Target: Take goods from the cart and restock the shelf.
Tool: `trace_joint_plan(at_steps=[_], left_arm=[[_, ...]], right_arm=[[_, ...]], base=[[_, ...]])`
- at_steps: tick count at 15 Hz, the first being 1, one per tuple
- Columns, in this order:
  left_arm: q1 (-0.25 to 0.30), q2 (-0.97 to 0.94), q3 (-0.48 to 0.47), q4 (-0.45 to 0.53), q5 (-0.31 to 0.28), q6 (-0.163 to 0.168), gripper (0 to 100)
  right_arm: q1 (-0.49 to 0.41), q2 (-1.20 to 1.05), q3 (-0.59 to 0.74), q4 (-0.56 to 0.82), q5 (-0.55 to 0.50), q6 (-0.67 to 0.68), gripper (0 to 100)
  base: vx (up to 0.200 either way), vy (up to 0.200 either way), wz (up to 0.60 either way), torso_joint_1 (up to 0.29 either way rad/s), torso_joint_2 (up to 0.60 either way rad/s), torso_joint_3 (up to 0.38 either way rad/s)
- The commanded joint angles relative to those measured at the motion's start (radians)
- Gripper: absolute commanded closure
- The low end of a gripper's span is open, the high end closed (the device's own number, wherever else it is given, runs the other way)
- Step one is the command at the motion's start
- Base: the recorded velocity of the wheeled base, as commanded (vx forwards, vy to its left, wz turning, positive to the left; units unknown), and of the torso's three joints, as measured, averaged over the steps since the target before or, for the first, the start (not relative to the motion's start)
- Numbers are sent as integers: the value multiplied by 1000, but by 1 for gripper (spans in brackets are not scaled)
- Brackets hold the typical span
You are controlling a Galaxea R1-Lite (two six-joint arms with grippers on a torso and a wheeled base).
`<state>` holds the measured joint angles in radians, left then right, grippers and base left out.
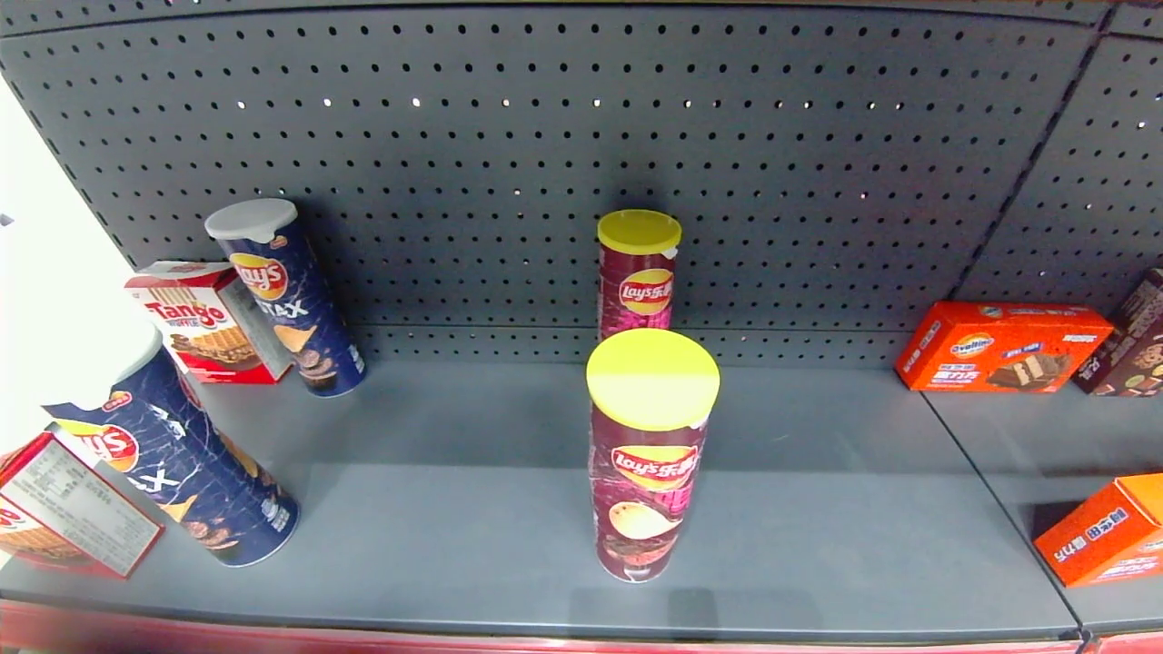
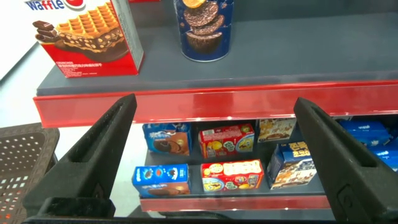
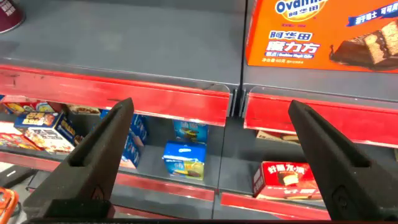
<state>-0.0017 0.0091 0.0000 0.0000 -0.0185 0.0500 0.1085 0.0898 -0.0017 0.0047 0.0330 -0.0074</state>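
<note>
Shelf (image 1: 818,509) survey from the head camera, board read as a dial.

- 8 o'clock: front waffle box (image 1: 73,509) at the front edge, front blue can (image 1: 173,454) just beside it.
- 10 o'clock: back waffle box (image 1: 209,322) touching back blue can (image 1: 286,295), both near the pegboard (image 1: 581,136).
- 12 o'clock: back maroon can (image 1: 638,272) upright near the pegboard.
- Dial centre: front maroon can (image 1: 647,454) upright, in line with the back one, a gap between them.
- 2 o'clock: flat orange box (image 1: 999,345), brown box (image 1: 1131,341) just beside it.
- 4 o'clock: front orange box (image 1: 1104,531) on the neighbouring board.

Left gripper (image 2: 214,106): fingers spread wide, nothing held. It sits before the red shelf lip (image 2: 74,106), under the front waffle box and front blue can. A brown mesh basket (image 2: 22,168) sits low beside the shelving, probably the cart. I cannot tell what it holds. Small boxes (image 2: 227,140) fill the lower shelves.

Right gripper (image 3: 211,106): fingers wide, nothing held, before the lip under the front orange box.

Judgement: both arms are empty-handed, so the step in hand is the fetch, not the placing. The next move calls for swinging an arm down to the basket and closing wide jaws round one item. The item then goes up over the lip, onto bare board around 5 to 7 o'clock, or beside matching stock.
</note>
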Motion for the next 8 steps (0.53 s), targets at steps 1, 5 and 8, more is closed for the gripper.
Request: trace_joint_plan(at_steps=[1, 5, 8], left_arm=[[0, 3, 0, 0, 0, -1, 0], [0, 3, 0, 0, -1, 1, 0], [0, 3, 0, 0, -1, -2, 0]], right_arm=[[0, 4, 0, 0, -1, 0, 0], [-162, -10, 2, -2, -1, 0, 0], [-105, -90, 2, -3, -4, 3, 0]], base=[[0, 0, 0, 0, 0, 0], [0, 0, 0, 0, 0, 0], [0, 0, 0, 0, 0, 0]])
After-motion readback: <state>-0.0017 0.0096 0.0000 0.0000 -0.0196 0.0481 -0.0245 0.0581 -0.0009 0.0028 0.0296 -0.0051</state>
